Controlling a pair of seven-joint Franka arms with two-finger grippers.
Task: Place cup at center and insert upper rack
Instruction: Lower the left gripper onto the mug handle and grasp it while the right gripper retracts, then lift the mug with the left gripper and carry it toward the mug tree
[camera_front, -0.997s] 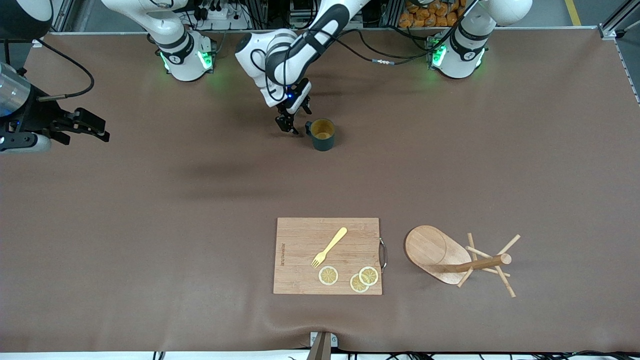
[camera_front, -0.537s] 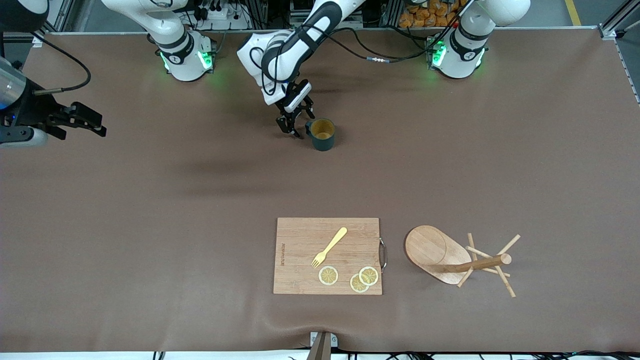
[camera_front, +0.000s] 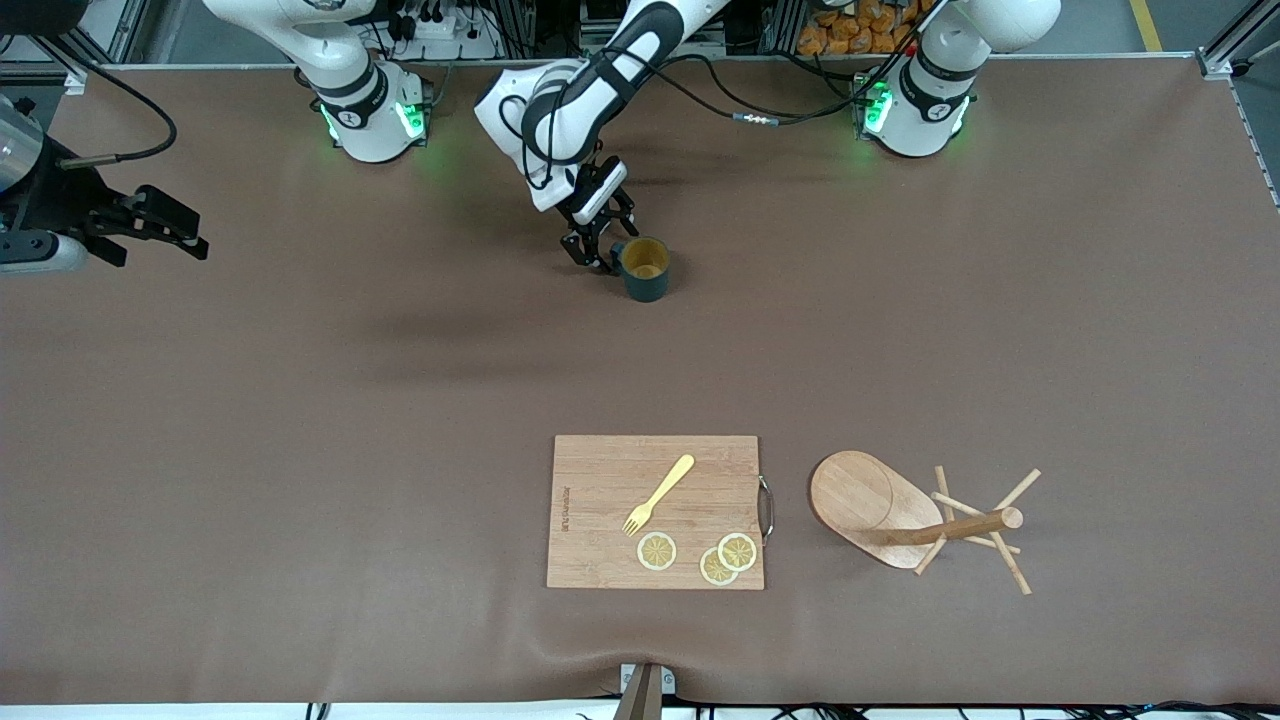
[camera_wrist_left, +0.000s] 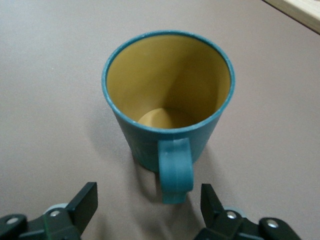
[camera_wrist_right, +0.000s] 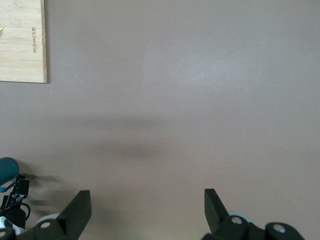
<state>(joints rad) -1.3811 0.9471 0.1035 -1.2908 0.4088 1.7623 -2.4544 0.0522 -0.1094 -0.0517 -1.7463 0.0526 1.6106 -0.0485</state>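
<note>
1. at the left edge of the front frame my right claw (camera_front: 180, 232) hangs over bare surface (camera_front: 300, 400), fingers spread and gripping nothing. this arm waits, kept out of the way so the middle is free. its wrist view shows mostly plain brown surface, with a corner of the cutting board (camera_wrist_right: 22, 40) at that frame's upper left.

2. upper centre of the front frame, my left claw (camera_front: 598, 252) sits low beside the cup (camera_front: 645, 268), on the handle side. in the left wrist view my fingers (camera_wrist_left: 82, 202) stand parted on either side of the handle (camera_wrist_left: 175, 170), not yet pinching it. i judge i am lined up this way so that closing would catch the loop.

3. the cup stands upright, mouth up, tan inside empty, close to the robot bases at the top of the frame, so it is not at the centre yet.

4. lower centre of the frame lies the cutting board (camera_front: 600, 520) with a yellow fork (camera_front: 657, 494) and three lemon slices (camera_front: 657, 551) on it.

5. lower right, just beside the board, the upper rack (camera_front: 900, 515) stands upright on its base, post and pegs only seeming to lean to the frame's right. it looks untouched, so inserting it is the later step.

6. the surface is a matt brown sheet, slightly rippled at the bottom edge. along the top edge there are cables and frames, and something orange.
</note>
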